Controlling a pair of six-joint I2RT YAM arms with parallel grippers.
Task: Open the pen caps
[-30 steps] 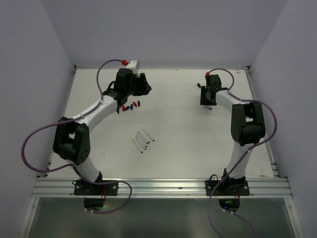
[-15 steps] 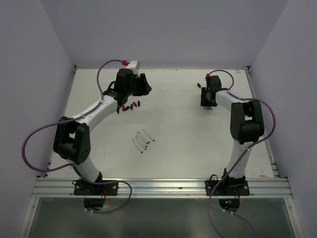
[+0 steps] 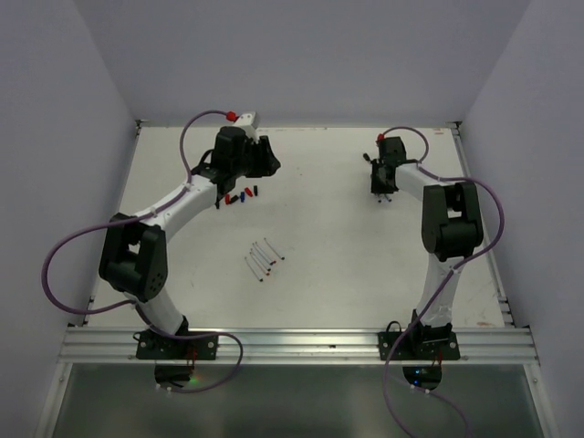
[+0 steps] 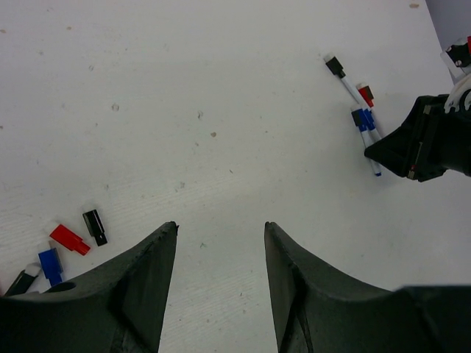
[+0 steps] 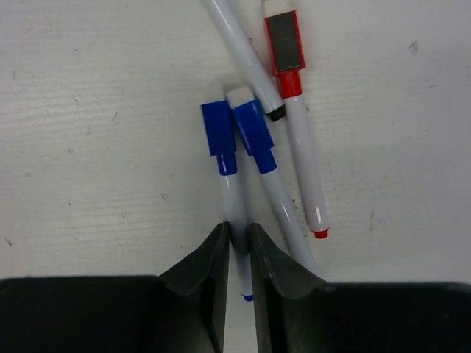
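The right fingers were seen clenched on the barrel of the left blue pen, about midway along it and a short way below its blue cap. The left fingers were held apart with nothing between them, above the bare surface. The loose caps lay just beside them, and the cluster of capped pens was well apart from them.

Several failures were judged possible. Because the barrel was pinched only near its middle, the capped end could be expected to droop or swing once lifted, and the cap would then be harder for the other arm to meet. The barrel is thin and smooth, so it might be drawn out of the grip when the cap was pulled, and the cap left on.

The second blue pen lay against the held one, its lower barrel hidden under one finger. It could therefore be dragged, rolled or lifted along by mistake. The red pen and the black-tipped pen lay crossed just beside it and could be scattered by such a nudge. A long reach was needed from the left fingers, so a missed or skewed pinch on so short a cap was also considered likely.
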